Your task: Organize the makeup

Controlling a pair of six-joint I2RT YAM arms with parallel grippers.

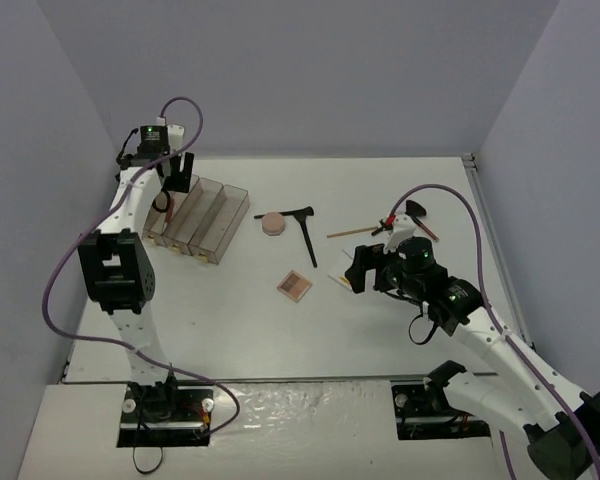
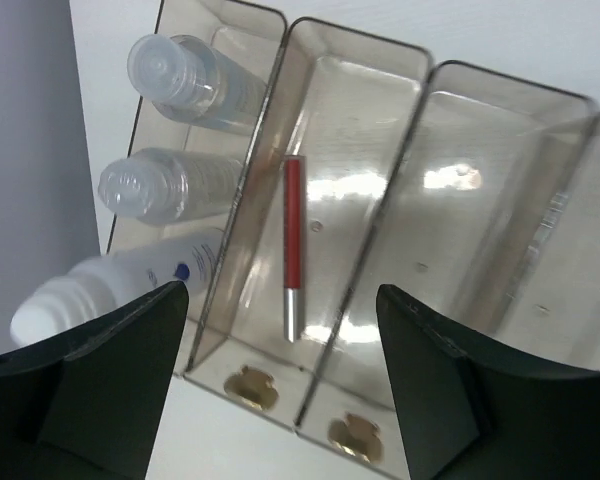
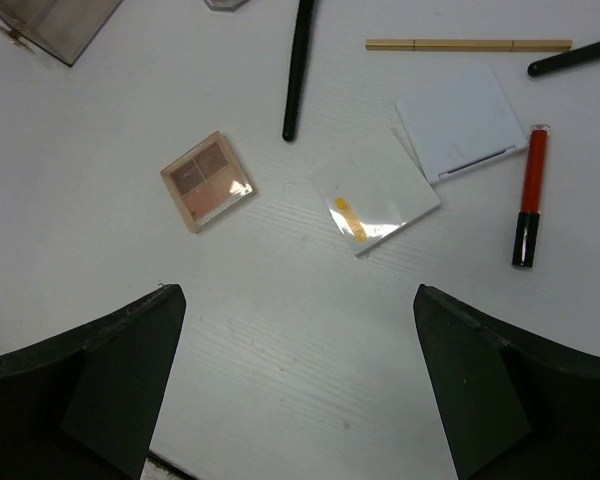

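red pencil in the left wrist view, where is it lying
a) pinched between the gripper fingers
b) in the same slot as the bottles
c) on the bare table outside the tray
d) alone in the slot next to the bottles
D: the red pencil lies flat by itself in a slot of the tray, one divider over from the slot that holds the three bottles.

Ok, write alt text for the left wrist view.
A red pencil lies alone in the second compartment of a clear organizer tray, seen from above. Three clear and white bottles sit in the compartment to its left, and the left gripper hangs open above.
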